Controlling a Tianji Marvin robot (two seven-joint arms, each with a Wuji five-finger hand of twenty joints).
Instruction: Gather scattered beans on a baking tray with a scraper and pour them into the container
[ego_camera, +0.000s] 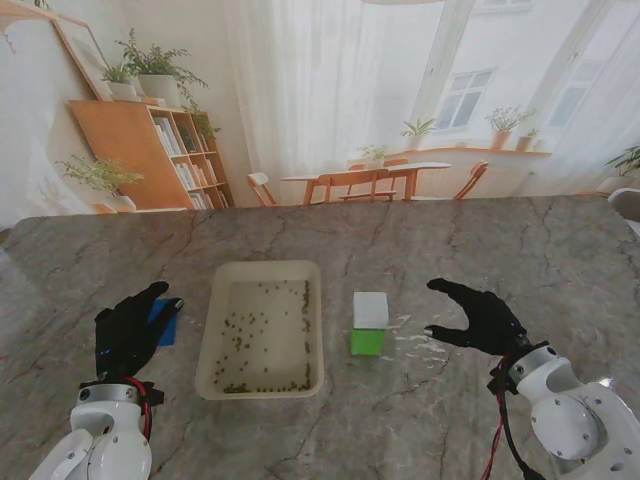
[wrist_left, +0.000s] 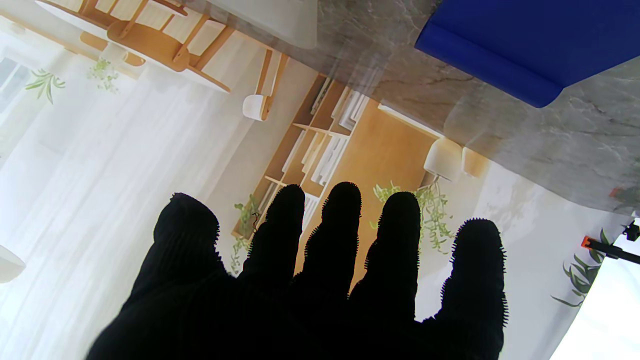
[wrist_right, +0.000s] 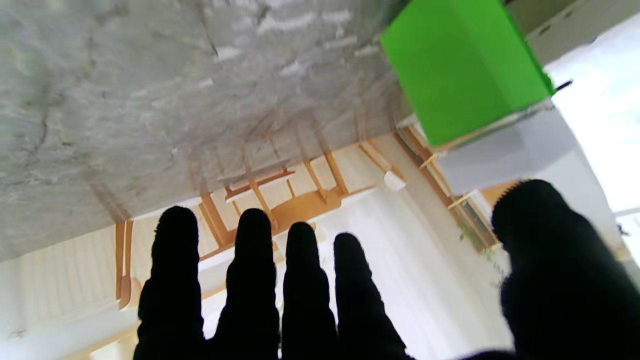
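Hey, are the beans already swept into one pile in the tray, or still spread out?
Still spread out: the beans dot most of the tray floor, denser along its nearer edge.

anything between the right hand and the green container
Nothing solid: the stand view shows only bare marble table with pale streaks between the right hand and the green container.

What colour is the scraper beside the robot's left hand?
Blue. The scraper shows best in the left wrist view, lying on the marble table.

Grey marble table (ego_camera: 420, 250), wooden bookshelf (ego_camera: 150, 150), sheer curtains (ego_camera: 320, 80), bright windows (ego_camera: 465, 95)
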